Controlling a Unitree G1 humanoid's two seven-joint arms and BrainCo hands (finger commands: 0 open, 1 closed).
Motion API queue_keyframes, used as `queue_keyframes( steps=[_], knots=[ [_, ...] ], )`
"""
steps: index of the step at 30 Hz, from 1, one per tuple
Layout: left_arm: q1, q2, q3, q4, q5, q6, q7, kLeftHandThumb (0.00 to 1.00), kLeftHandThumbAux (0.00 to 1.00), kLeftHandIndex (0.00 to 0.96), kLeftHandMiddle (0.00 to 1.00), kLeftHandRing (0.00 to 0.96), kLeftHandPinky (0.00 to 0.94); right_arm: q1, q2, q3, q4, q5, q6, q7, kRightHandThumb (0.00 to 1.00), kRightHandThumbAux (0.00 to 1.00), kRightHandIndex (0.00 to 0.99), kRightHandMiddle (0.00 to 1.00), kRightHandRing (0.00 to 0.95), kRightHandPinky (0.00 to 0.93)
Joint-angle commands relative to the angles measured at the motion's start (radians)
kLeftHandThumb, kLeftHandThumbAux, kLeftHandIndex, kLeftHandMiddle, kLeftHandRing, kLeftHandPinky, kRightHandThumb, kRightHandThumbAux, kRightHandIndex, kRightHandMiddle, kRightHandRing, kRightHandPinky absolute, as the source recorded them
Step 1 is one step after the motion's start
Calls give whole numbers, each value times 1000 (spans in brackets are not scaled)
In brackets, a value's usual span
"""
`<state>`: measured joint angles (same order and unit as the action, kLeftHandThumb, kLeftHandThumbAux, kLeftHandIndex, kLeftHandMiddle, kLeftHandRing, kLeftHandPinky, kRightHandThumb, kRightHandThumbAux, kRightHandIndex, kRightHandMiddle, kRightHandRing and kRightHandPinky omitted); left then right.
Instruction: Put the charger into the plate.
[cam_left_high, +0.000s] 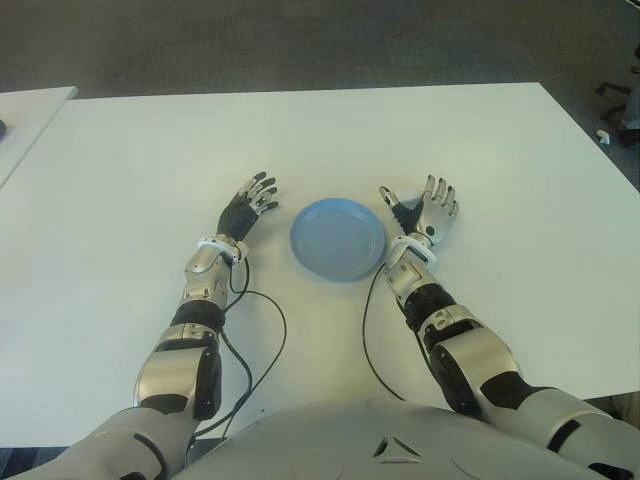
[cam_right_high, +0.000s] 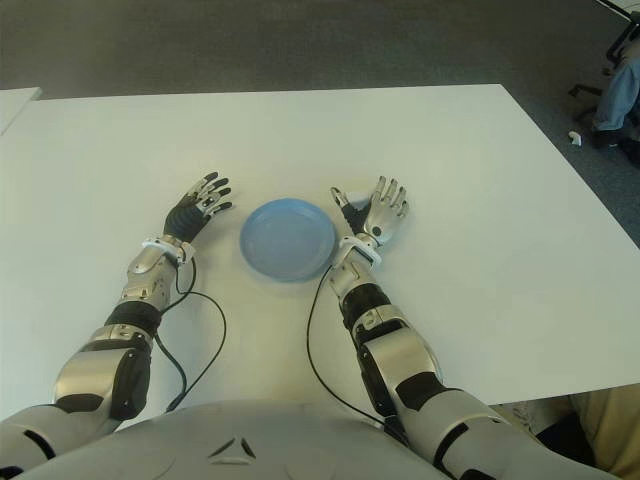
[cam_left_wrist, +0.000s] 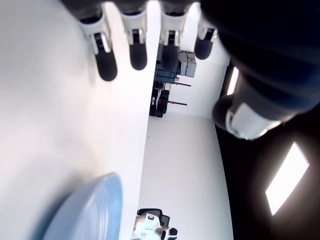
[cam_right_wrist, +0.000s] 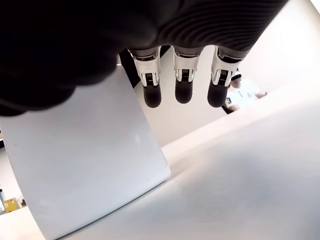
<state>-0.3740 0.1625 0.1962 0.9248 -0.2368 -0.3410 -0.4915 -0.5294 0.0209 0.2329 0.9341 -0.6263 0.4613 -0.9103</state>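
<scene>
A round, smooth blue plate (cam_left_high: 337, 238) lies bare on the matte white bench (cam_left_high: 130, 170) between the left robot hand (cam_left_high: 247, 206) and right robot hand (cam_left_high: 426, 213), both spread and holding nothing; the white charger shows at the right hand.

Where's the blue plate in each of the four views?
Left eye: plate centre, between left hand and right hand.
Right eye: plate left of centre, between the hands.
Left wrist: rim in one corner.
Right wrist: not in view.
Shared landmark: white table.
</scene>
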Motion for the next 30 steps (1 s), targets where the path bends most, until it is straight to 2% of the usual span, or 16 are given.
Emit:
queue_keyframes(
  steps=[1,12,14,15,16,17,18,20,21,24,26,27,30],
  knots=[
    [16,-1,2,16,1,31,-3,0,615,57,122,109,114,41,9,6,36,23,-2,15,342,166,0,0,0,0],
    [13,-2,0,12,6,36,7,0,620,81,130,112,116,46,9,6,32,28,-29,1,370,163,0,0,0,16],
    [13,-2,-1,12,7,34,7,0,620,82,130,109,110,48,10,0,35,32,-49,-19,400,188,0,3,30,112],
    [13,-2,-2,11,8,34,7,0,620,82,130,108,107,48,10,-2,37,34,-57,-26,433,208,7,41,103,205],
    [13,-2,-2,11,8,34,7,0,620,82,130,108,105,48,9,-6,42,38,-77,-41,446,216,10,55,129,238],
    [13,-2,-3,11,9,33,8,0,620,82,129,106,101,48,9,-9,47,42,-92,-51,511,252,43,166,277,372],
    [13,-2,-3,11,10,33,8,0,621,82,129,104,97,48,8,-12,51,44,-107,-61,555,274,65,238,373,458],
    [13,-1,-4,11,11,33,9,0,620,80,128,102,91,46,6,-17,61,50,-134,-77,623,312,105,345,466,541],
    [13,-1,-5,10,12,33,10,0,619,78,127,99,88,45,5,-20,66,53,-148,-86,676,342,178,429,538,617],
    [12,-1,-6,9,13,33,10,0,618,77,125,96,85,41,4,-23,81,58,-174,-105,753,389,283,556,645,731],
    [12,-1,-6,8,14,33,10,0,617,76,125,95,85,38,4,-24,91,61,-189,-117,789,418,327,597,688,774],
    [13,0,-7,7,14,33,10,0,616,76,125,94,86,38,4,-25,94,63,-196,-124,850,488,357,561,709,794],
    [12,-1,-6,6,13,35,9,0,613,78,126,96,91,36,4,-26,100,66,-212,-138,846,616,369,553,751,828]
  ],
)
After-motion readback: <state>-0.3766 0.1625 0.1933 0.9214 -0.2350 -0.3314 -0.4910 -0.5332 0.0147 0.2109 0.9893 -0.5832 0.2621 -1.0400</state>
